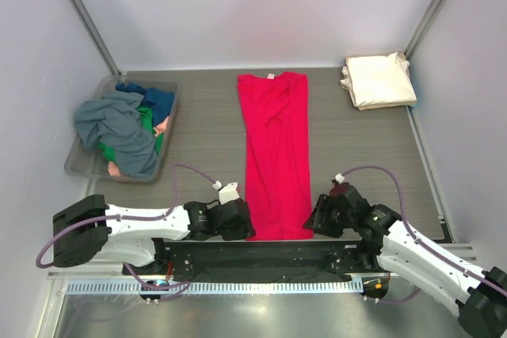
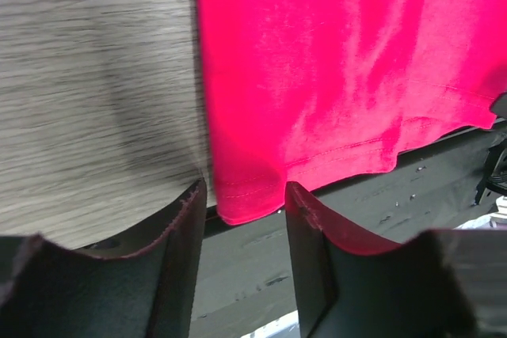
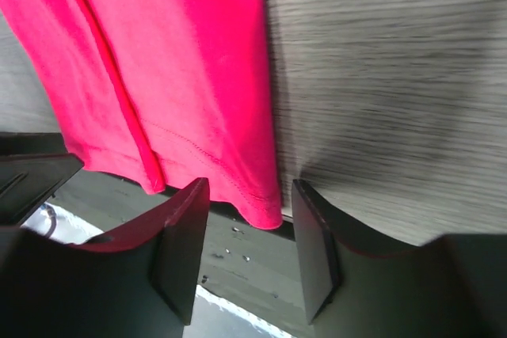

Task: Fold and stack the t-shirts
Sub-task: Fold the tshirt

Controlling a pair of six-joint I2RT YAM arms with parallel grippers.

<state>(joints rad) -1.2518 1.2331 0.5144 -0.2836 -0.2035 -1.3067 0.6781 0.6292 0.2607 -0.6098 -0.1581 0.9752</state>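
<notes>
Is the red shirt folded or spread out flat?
Partly folded: the red t-shirt lies as a long narrow strip, no sleeves showing, its length not folded over.

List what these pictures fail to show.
- Top view: grey shirt covers other shirts in the bin; count hidden.
- Top view: left gripper and right gripper partly hide near corners of the red shirt.
- Wrist views: frame edges crop the red shirt.
- Top view: cream shirt, top layer hides folds.

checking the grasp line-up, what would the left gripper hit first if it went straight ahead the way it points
Most likely the red t-shirt: its near hem corner sits right between the open fingers of the left gripper. Depth is unclear, though.
</notes>
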